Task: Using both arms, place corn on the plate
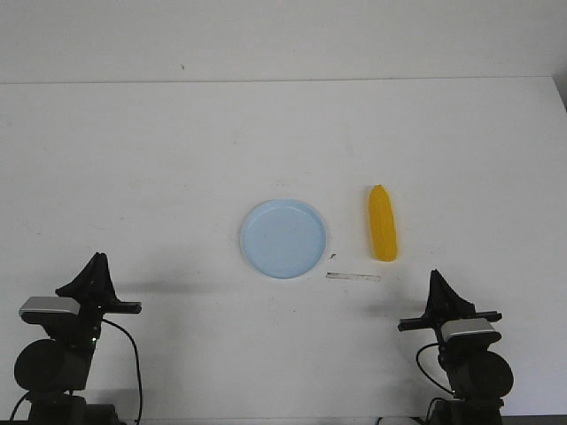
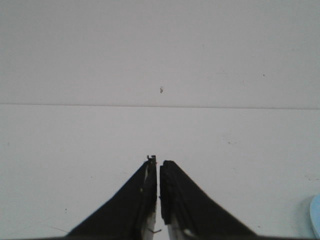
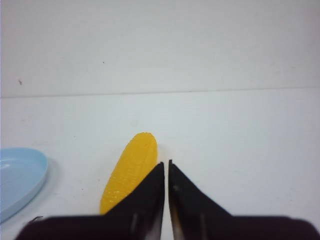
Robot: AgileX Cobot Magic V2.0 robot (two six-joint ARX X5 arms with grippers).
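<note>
Both grippers (image 1: 96,266) (image 1: 438,285) pressed together near table's (image 1: 177,159) front edge, corn (image 1: 383,223) beside plate (image 1: 283,238).

The work surface is a white table (image 1: 177,159) that fills most of the front view. Its far edge runs straight across toward 12 o'clock, where it meets a plain white wall (image 1: 283,40). Lighting is even and diffuse. Small dark specks mark the tabletop.
</note>
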